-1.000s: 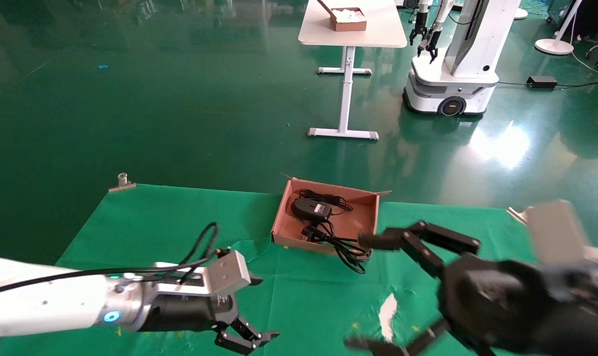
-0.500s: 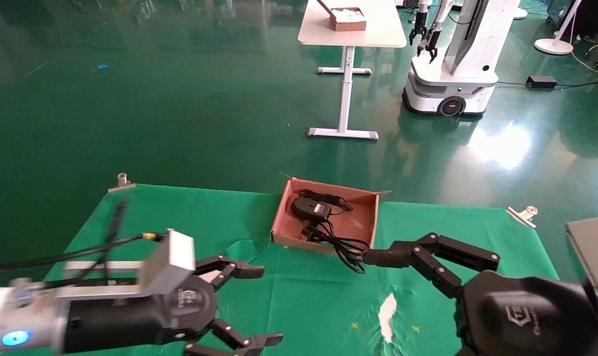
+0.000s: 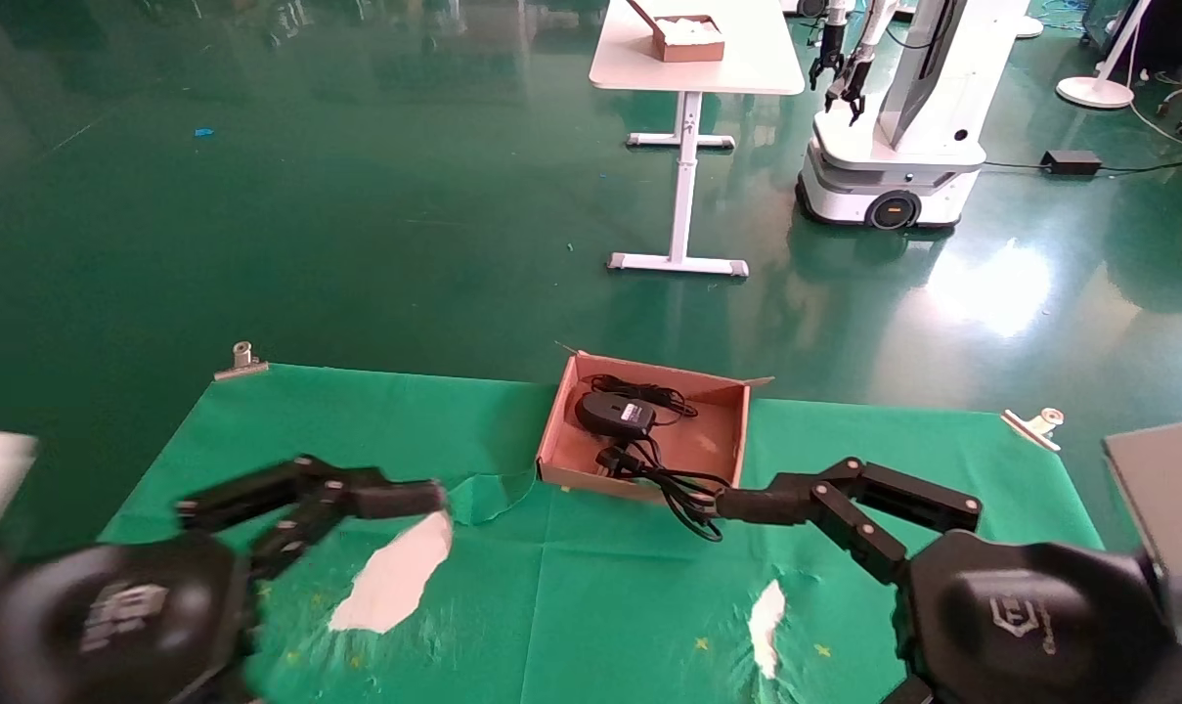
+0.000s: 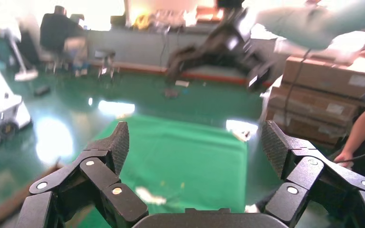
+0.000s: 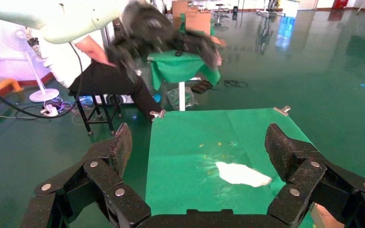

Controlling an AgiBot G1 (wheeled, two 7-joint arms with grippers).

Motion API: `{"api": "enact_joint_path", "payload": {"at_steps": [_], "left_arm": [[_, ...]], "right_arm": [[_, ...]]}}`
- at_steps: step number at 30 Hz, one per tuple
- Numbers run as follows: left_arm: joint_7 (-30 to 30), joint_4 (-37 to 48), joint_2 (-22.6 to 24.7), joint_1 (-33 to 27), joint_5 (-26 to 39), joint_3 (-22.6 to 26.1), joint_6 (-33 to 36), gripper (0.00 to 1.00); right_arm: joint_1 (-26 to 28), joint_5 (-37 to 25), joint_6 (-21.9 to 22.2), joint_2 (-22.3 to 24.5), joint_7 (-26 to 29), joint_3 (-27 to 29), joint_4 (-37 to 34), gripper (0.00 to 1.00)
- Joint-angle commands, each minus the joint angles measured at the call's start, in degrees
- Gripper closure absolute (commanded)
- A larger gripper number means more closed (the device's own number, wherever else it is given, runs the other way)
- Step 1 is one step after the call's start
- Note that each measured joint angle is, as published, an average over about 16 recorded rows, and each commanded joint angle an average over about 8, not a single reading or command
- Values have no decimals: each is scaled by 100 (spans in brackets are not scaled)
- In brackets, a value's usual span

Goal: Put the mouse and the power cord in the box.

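Green cloth-covered desk (image 3: 600, 596), worn through to white in two patches, clipped at both far corners.

Shallow rectangular reddish-brown cardboard box (image 3: 742, 430) with short flaps, standing at the desk's far edge, centre.

Right tool (image 5: 197, 145), black, raised well above the near right of the desk, fingers spread wide apart, holding nothing; upper fingertip (image 3: 737, 506) high above the cloth, only overlapping in view the cord loop outside the box.

Left tool (image 4: 195, 147), black, raised well above the near left of the desk, fingers likewise wide apart and empty.

Thick black rubbery power cord (image 3: 674, 479) in a loose coil, plug end inside the box, several loops hanging over the torn front edge onto the cloth.

Small black oval computer mouse (image 3: 614, 415) with grey label patch, lying inside the box toward its far left, thin black cable bunched behind it against the far wall.

Beyond, on the green floor: white pedestal table (image 3: 693, 59) carrying a small box of white contents; white wheeled robot (image 3: 894, 147).
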Motion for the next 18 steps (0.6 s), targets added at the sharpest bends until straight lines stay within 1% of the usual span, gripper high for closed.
{"api": "enact_joint_path", "payload": {"at_steps": [1,4,18], "left_arm": [[50,-69,-93,107,-214,-208,140,0],[70,-102,-135,157,-319,-304,205,0],[39,-47,-65,77,-144,-142,97,0]], "right_arm": [[-2,6,-2,3,0,1,2,0],[-6,14,-5,7,0,3,6,0],[-1,-1,-2,1,-1,-2,-2,0]]}}
